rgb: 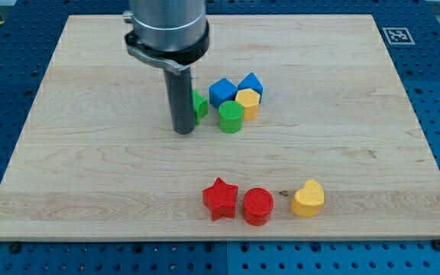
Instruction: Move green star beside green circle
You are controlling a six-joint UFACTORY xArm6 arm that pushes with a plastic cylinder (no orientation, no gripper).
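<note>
Green is mostly hidden here: the green star [199,105] peeks out from behind the dark rod, whose end, my tip [184,131], sits on the wooden board [90,153] at the star's left. This arm has no jaws. Just right of the star stands the green circle [231,118], close but apart, crowded by a yellow block [247,101] and two blue blocks [221,92] [250,82]. Near the view's bottom lie a red star [220,198], a red circle [257,205] and a yellow heart [308,198].

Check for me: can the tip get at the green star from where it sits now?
Probably yes. My tip sits right against the green star on its left, the rod hiding most of it. The green circle lies just right, so a rightward push looks blocked.
</note>
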